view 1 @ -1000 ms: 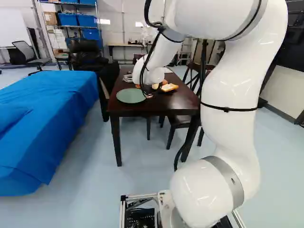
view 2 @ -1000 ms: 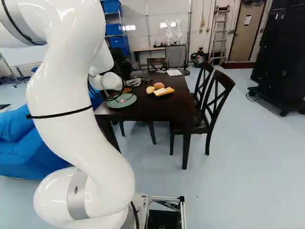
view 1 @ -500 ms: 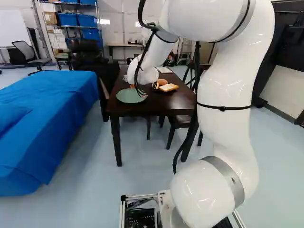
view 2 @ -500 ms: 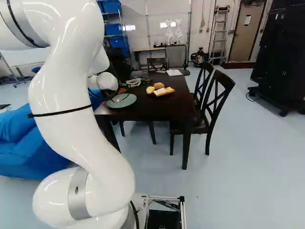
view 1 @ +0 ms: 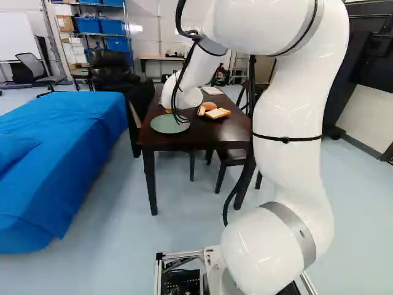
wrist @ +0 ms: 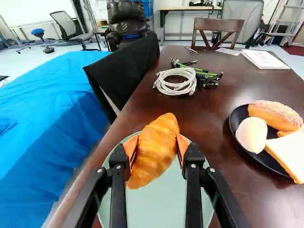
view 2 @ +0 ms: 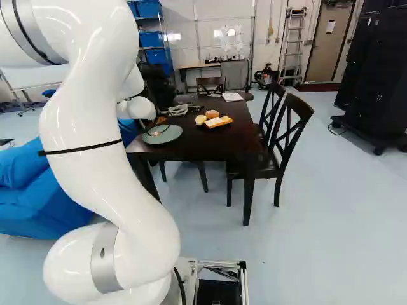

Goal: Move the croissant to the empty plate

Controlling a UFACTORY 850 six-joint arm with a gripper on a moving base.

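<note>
Just beyond the wrist in the right base view, my gripper [view 2: 158,119] is small and partly hidden. The wrist view shows the gripper [wrist: 156,145] shut on the golden croissant [wrist: 154,149], an orange pad pressing each side. It hangs over the far part of a pale green plate [wrist: 156,204], which carries nothing visible; the croissant and fingers cover some of it. That plate [view 1: 169,124] lies at the near left corner of the dark table. Beside it, a black plate [wrist: 236,116] holds a long bun [wrist: 275,115], a round roll [wrist: 251,135] and sliced bread [wrist: 289,152].
The dark wooden table [wrist: 204,111] bears a coiled white cable [wrist: 164,85], green and black ties [wrist: 202,73] and a paper pad [wrist: 266,59]. A blue-covered bed [view 1: 61,153] stands to the table's left. Chairs [view 2: 289,136] line its right side.
The arm has shifted slightly to the left in the left base view, carrying the croissant with it. The base and the plates have stayed where they were.
</note>
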